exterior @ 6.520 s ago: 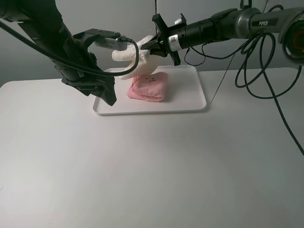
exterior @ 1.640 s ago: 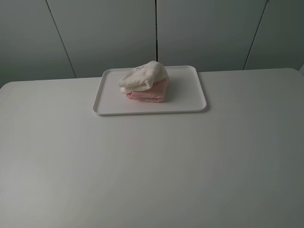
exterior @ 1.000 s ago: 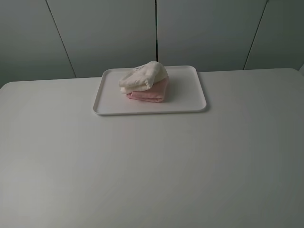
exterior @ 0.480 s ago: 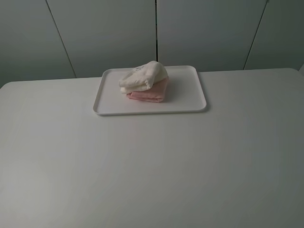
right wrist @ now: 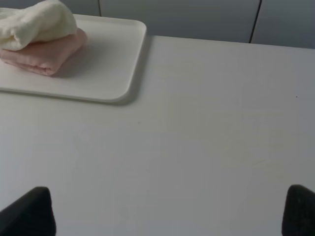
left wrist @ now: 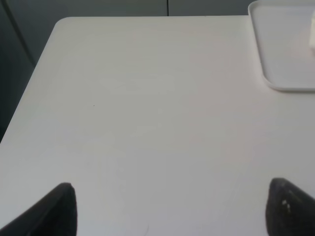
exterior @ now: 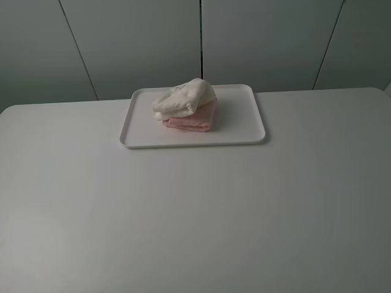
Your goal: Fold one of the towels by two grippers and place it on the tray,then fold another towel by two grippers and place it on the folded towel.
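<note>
A folded cream towel (exterior: 184, 97) lies on top of a folded pink towel (exterior: 190, 118) on the white tray (exterior: 244, 131) at the back of the table. Both arms are out of the exterior high view. In the left wrist view my left gripper (left wrist: 170, 209) is open and empty over bare table, with the tray's corner (left wrist: 285, 73) off to one side. In the right wrist view my right gripper (right wrist: 170, 211) is open and empty, well away from the tray (right wrist: 106, 73); the cream towel (right wrist: 37, 22) and the pink towel (right wrist: 47, 51) show there too.
The white table (exterior: 195, 213) spreads wide in front of the tray. Its left edge (left wrist: 29, 93) shows in the left wrist view. Grey wall panels (exterior: 201, 43) stand behind the table.
6.5 s ago both grippers held the cream towel above the pink one. By 1.6 s ago it lay on the pink towel and both arms had left the view. Nothing has moved since.
</note>
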Robot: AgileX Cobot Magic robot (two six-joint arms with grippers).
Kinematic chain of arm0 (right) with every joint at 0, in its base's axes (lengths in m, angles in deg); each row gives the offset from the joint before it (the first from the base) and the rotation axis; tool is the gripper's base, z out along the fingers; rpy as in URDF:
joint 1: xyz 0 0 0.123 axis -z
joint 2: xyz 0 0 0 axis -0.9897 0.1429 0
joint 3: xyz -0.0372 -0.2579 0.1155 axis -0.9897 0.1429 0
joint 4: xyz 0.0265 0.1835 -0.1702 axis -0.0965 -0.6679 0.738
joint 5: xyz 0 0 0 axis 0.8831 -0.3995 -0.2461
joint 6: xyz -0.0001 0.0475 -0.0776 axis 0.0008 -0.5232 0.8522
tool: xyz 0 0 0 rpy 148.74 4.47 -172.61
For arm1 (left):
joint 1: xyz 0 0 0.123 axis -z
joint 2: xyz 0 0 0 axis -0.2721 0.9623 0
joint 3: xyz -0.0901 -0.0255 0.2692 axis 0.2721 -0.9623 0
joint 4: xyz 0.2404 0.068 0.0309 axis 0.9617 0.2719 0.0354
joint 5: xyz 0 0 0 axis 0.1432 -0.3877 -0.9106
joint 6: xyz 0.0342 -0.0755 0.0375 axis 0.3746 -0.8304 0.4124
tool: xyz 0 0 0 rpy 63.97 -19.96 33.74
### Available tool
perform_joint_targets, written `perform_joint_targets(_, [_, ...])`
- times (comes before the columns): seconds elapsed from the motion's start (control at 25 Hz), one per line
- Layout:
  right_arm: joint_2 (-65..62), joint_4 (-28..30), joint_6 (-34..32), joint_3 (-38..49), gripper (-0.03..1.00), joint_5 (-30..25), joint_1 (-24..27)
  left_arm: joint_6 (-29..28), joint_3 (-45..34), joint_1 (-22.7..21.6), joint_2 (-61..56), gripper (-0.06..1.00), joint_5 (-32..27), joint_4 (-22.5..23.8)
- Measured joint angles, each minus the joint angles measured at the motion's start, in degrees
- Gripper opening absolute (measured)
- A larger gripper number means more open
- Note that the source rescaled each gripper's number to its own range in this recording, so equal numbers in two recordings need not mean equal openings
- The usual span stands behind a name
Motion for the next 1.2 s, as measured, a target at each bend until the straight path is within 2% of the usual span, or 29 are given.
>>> perform_joint_targets(0.32, [0.00,0.00,0.92,0.00,1.00,0.00,-4.36,0.00,0.00,0.00,0.00,0.99,0.00,0.00])
perform_joint_targets(1.2, [0.00,0.00,0.92,0.00,1.00,0.00,-4.40,2.48,0.00,0.00,0.00,0.99,0.00,-1.25])
